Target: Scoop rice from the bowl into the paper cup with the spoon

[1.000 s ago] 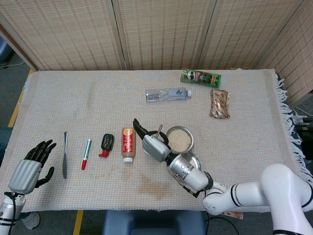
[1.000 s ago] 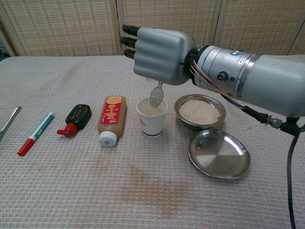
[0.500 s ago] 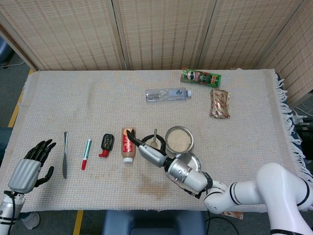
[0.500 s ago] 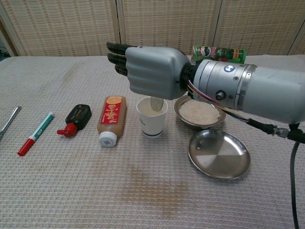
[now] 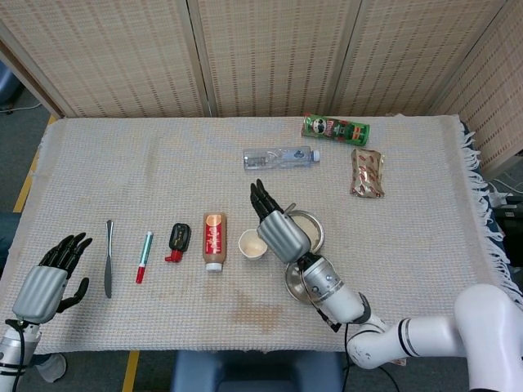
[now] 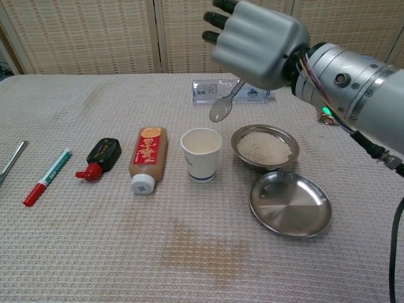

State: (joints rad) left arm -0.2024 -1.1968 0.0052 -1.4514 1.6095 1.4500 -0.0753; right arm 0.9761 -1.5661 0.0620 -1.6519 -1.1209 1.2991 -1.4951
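The right robot hand (image 6: 260,39) holds the spoon (image 6: 224,106) raised above the tabletop (image 6: 189,252), its bowl hanging over the gap between the paper cup (image 6: 202,154) and the rice bowl (image 6: 264,146) (an empty steel dish (image 6: 290,204) sits just in front). The left robot hand (image 5: 49,282) rests at the tabletop's near-left edge, fingers apart, holding nothing.

**Item count on bench**

- 1 paper cup (image 6: 202,153)
- 1 bowl (image 6: 264,147) with rice
- 1 empty metal dish (image 6: 290,203)
- 1 spoon (image 6: 224,106)
- 1 brown sauce bottle (image 6: 147,158)
- 1 clear water bottle (image 5: 280,157), lying down
- 1 green chip can (image 5: 335,128)
- 1 snack packet (image 5: 367,172)
- 1 marker (image 6: 46,177), red cap
- 1 small black-and-red item (image 6: 100,158), type unclear
- 1 metal knife (image 5: 108,257)
- 2 hands: left hand (image 5: 51,278), right hand (image 6: 259,39)

Total: 11 loose items, one of each kind.
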